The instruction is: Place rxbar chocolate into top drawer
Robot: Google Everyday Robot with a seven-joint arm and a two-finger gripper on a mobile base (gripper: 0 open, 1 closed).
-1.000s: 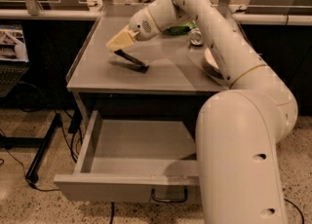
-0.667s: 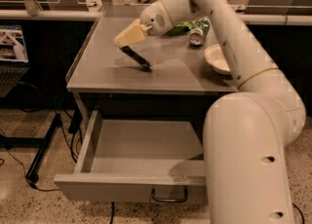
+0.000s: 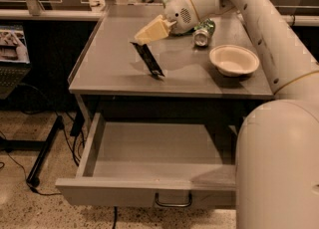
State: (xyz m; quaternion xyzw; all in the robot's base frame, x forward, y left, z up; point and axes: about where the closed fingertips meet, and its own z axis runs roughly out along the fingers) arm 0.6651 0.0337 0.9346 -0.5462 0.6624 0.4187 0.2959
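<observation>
On the left half of the grey table (image 3: 107, 71), the rxbar chocolate (image 3: 148, 59) now stands steeply tilted. Its upper end is pinched in the gripper (image 3: 139, 38), which is clenched on the wrapper, and only its lower corner touches the tabletop. A second ago the bar lay much flatter under the pincer, and in the frame after that it was partly raised, so the grasp has evidently taken and the lift off the surface has begun. The robot arm has also swung rightward across the view (the camera and the furniture have stayed still). I judge the pick to be nearly complete, with the carry and release not yet done. Just right of the gripper, a crushed can (image 3: 203, 33) lies on its side near the wrist. Further right sits an empty cream bowl (image 3: 234, 59), apart from the bar as it was before. The robot arm (image 3: 259, 19) arches over both. Below the tabletop, the top drawer (image 3: 124, 193) stands pulled out as in the earlier frames. Its wire handle (image 3: 173, 202) faces the camera and its floor is bare, ready to take the bar once it is carried forward and down over the table's front edge.
</observation>
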